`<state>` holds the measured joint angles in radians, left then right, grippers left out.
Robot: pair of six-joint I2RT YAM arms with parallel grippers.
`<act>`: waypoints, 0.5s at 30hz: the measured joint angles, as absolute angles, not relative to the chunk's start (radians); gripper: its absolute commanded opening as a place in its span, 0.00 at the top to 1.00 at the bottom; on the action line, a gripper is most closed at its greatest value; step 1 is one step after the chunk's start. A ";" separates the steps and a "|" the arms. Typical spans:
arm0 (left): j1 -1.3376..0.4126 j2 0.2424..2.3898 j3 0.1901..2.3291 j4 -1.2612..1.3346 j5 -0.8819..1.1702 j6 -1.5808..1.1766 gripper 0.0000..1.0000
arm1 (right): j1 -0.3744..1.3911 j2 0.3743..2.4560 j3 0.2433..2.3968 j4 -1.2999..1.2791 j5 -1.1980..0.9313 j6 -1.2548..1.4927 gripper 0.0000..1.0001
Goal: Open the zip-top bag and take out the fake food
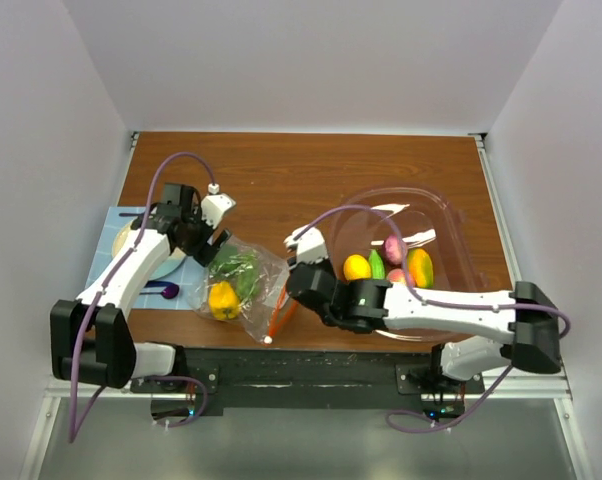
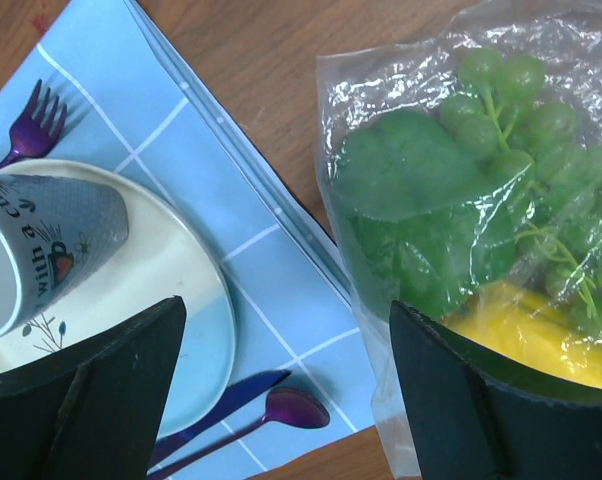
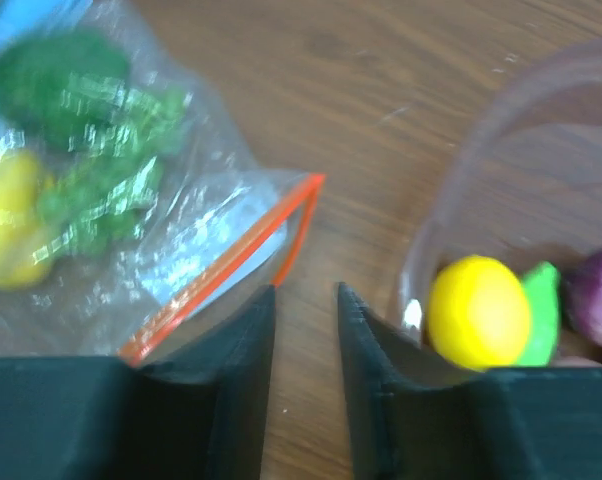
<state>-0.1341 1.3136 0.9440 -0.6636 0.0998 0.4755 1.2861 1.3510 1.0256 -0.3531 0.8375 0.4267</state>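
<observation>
The clear zip-top bag (image 1: pixel 243 283) lies near the front middle of the table, its orange zip strip (image 1: pixel 281 315) on the right. It holds green grapes (image 2: pixel 501 100), a green leaf (image 2: pixel 411 190) and a yellow piece (image 2: pixel 541 340). My left gripper (image 1: pixel 213 248) is wide open at the bag's far left corner, its jaws astride the bag's edge in the left wrist view (image 2: pixel 286 305). My right gripper (image 1: pixel 299 262) hovers between the bag and the tub. Its jaws stand a narrow gap apart with only bare wood between them (image 3: pixel 306 290). The zip strip (image 3: pixel 231 270) is just left of its fingers.
The pink-tinted clear tub (image 1: pixel 451 215) on the right holds a yellow lemon (image 1: pixel 357 267), a green piece (image 1: pixel 378 263), a pink piece (image 1: pixel 394 248) and an orange-yellow fruit (image 1: pixel 419 267). A blue placemat (image 2: pixel 251 200) on the left carries a plate (image 2: pixel 181 260), cup (image 2: pixel 41 240), purple fork (image 2: pixel 36 120), spoon (image 2: pixel 291 408) and knife (image 2: pixel 231 395).
</observation>
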 measured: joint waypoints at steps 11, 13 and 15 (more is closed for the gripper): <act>-0.134 1.338 0.934 -0.602 0.092 0.494 0.17 | 1.351 1.506 0.898 -0.110 0.688 0.419 0.98; -0.134 1.338 0.923 -0.592 0.089 0.498 0.18 | 1.357 1.525 0.895 -0.064 0.664 0.418 0.98; -0.134 1.338 0.908 -0.585 0.081 0.503 0.18 | 1.357 1.555 0.895 -0.017 0.647 0.417 0.98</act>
